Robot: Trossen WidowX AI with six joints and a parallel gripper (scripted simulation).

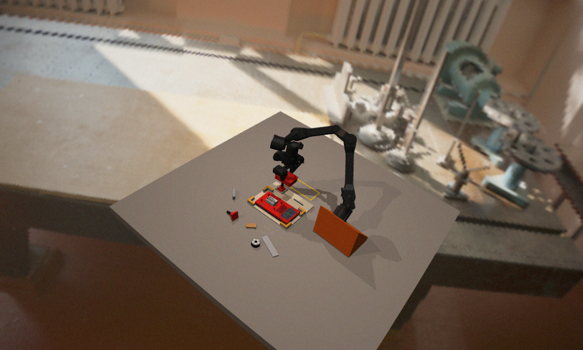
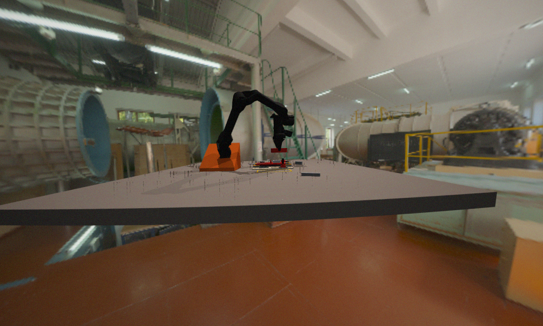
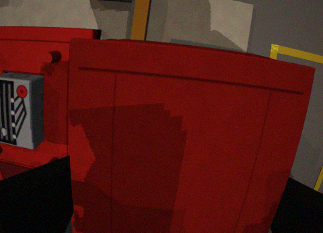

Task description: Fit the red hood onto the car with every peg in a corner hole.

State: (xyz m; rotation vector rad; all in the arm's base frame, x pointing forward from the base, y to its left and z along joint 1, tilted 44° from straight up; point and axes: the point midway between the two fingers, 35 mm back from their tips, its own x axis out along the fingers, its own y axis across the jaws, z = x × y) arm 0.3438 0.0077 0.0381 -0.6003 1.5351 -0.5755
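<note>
My gripper (image 1: 284,173) (image 2: 278,146) (image 3: 177,177) is shut on the red hood (image 1: 288,178) (image 2: 278,151) (image 3: 193,130) and holds it in the air, roof up, over the far end of the jig (image 1: 250,200) (image 3: 50,6). The hood fills most of the wrist view. The red chassis (image 1: 262,199) (image 2: 267,163) (image 3: 27,49) lies in the jig below and to the left of the hood. Its grey engine block (image 1: 271,201) (image 3: 18,109) shows beside the hood. One peg (image 3: 55,56) shows on the deck; the others are hidden or too small to tell.
A yellow outlined rectangle (image 1: 313,193) (image 3: 296,52) lies on the table beyond the jig. A small red block with a knob (image 1: 280,189) sits at the jig's far end. Loose parts lie in front: a red knobbed block (image 1: 233,214), an orange block (image 1: 250,225), a washer (image 1: 254,242), grey strips (image 1: 270,245). The orange arm base (image 1: 339,230) (image 2: 221,159) stands to the right.
</note>
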